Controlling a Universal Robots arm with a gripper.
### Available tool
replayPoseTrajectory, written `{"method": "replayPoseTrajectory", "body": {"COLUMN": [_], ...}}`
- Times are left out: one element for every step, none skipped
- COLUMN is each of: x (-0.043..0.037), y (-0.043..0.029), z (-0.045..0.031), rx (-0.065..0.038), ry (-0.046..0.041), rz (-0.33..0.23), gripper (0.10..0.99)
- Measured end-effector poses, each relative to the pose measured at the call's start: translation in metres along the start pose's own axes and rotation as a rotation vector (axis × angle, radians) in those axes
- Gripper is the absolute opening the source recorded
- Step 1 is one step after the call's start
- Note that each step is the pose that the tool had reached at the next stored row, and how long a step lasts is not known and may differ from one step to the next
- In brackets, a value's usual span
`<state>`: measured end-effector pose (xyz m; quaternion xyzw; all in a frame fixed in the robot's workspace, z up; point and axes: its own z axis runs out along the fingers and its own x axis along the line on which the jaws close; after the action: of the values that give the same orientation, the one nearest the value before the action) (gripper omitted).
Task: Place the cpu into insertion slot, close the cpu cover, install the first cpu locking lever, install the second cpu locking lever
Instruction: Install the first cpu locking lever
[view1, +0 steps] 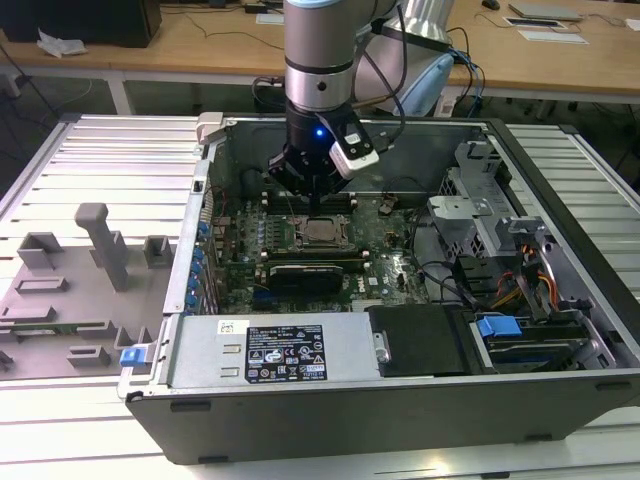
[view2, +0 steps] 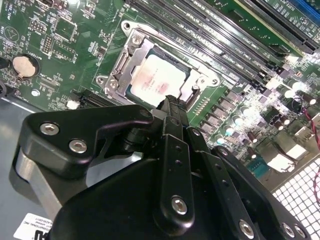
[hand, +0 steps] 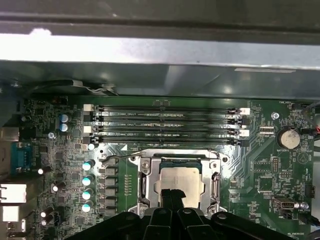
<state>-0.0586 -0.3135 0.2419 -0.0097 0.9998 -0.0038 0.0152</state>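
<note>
Gripper (view2: 170, 102), jaws pinched together on nothing visible, hangs just above the cpu (view2: 159, 79) seated in the insertion slot (hand: 181, 161) mid-motherboard (view2: 60, 55) beneath the lowered cpu cover (view2: 131, 50); an off-line descent risks scoring the chip.

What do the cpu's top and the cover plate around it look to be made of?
The cpu top looks like pale silvery metal, matte, with a soft dull sheen. The cpu cover seems thin grey sheet metal, probably steel, with brighter glints along its edges.

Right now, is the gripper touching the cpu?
Cannot tell. In both wrist views the gripper overlaps the cpu; no gap or contact shows plainly.
</note>
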Motion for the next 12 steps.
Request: {"method": "replayPoseTrajectory", "body": {"x": [0.0009,0.0015,0.0021,0.0031,0.0038,0.0044,0.0049,0.0059,0.0067,0.0074,0.0077,0.0082], "y": [0.0001,0.0002,0.0003,0.0004,0.0005,0.0006,0.0007,0.0008,0.0009,0.0009,0.001,0.001], "z": [0.0,0.0,-0.0001,-0.0001,-0.0001,-0.0002,-0.0001,-0.0002,-0.0002,-0.0002,-0.0002,-0.0003], "rx": [0.0,0.0,0.0,0.0,0.0,0.0,0.0,0.0,0.0,0.0,0.0,0.0], "ry": [0.0,0.0,0.0,0.0,0.0,0.0,0.0,0.0,0.0,0.0,-0.0001,0.0], "rz": [0.0,0.0,0.0,0.0,0.0,0.0,0.0,0.0,0.0,0.0,0.0,0.0], "gripper": [0.106,0.106,0.106,0.106,0.106,0.106,0.106,0.106,0.106,0.106,0.106,0.106]}}
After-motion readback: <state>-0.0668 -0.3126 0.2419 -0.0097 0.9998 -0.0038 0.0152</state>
